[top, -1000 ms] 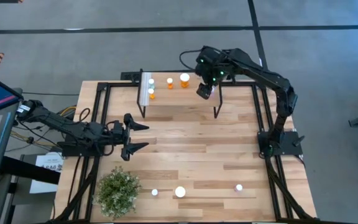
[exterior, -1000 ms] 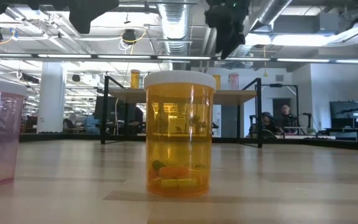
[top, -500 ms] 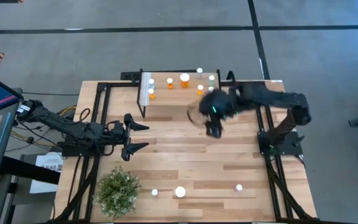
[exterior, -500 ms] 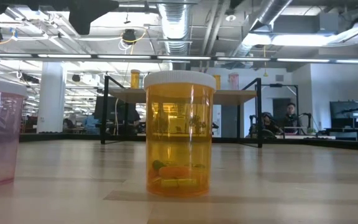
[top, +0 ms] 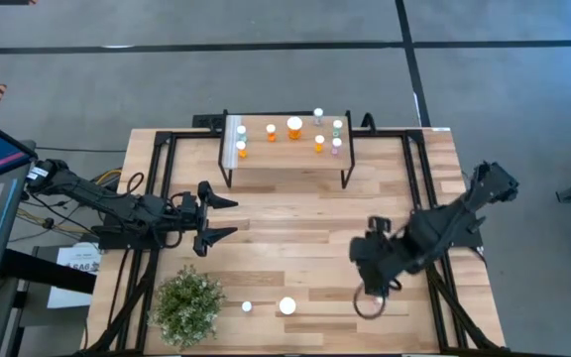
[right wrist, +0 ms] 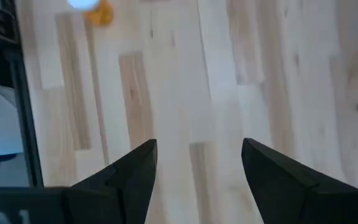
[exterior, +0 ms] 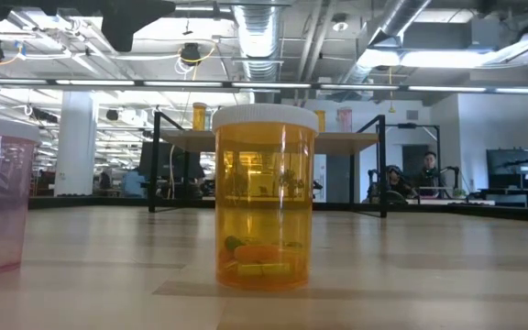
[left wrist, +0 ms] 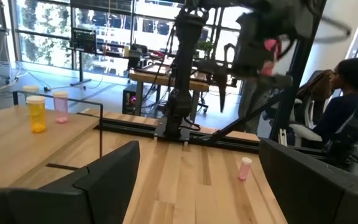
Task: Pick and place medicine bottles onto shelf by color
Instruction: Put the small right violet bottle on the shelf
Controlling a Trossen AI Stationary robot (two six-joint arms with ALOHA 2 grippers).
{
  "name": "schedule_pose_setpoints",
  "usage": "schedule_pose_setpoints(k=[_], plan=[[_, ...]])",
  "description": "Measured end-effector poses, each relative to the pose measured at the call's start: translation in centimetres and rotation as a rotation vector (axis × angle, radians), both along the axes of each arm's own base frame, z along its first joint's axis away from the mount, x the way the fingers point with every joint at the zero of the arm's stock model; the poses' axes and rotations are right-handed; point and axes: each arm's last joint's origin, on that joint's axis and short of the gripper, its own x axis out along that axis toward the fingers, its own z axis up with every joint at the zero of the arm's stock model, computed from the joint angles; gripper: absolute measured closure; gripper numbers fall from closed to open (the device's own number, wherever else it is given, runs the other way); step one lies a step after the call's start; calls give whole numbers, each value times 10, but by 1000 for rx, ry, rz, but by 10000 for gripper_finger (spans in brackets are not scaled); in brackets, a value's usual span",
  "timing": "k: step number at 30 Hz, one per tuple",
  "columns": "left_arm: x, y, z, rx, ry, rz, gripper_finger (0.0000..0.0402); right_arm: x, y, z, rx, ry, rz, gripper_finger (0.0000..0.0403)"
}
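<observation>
Moved: the right gripper (top: 373, 288) has swung away from the shelf (top: 285, 159) and now hangs low over the near part of the desk (top: 295, 213), far from the shelf and close to where the pink bottle (left wrist: 245, 168) stood a moment ago; in the high view the arm now covers that spot.
Right jaws: released, spread wide with nothing between them, bare desk planks showing in the gap in the right wrist view.
Left gripper (top: 218, 216): waits beside the shelf's near left leg, jaws spread and empty, unchanged.
Done so far: eight bottles (top: 294, 126) stand on the shelf; orange ones group toward the white-strip end, with pale green and pink ones at the opposite end, as far as the small caps allow telling.
Left to do: three bottles remain on the desk, well away from the shelf: a large orange bottle (exterior: 264, 197), a small one (top: 247, 307) just beside it toward the plant, and the pink one.
Progress: I judge it roughly two thirds through.
Contents: the large orange bottle is see-through, capped white, and holds a few orange and green pills at its bottom; the others' contents cannot be made out.
</observation>
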Motion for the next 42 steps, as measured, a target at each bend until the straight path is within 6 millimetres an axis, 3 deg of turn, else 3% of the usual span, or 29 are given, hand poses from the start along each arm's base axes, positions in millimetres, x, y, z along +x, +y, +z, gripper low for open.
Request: schedule_pose_setpoints(k=[7, 18, 32, 42], plan=[[0, 0, 0, 0, 0, 0, 84, -22, 35, -38, 67, 139, -152, 148], [0, 0, 0, 2, 0, 0, 84, -37, 73, -74, 165, 171, -275, 148], [0, 0, 0, 7, 1, 0, 84, -47, 69, -113, 198, 218, -303, 148], [0, 0, 0, 1, 1, -3, 84, -53, 62, -123, 170, 237, -300, 148]])
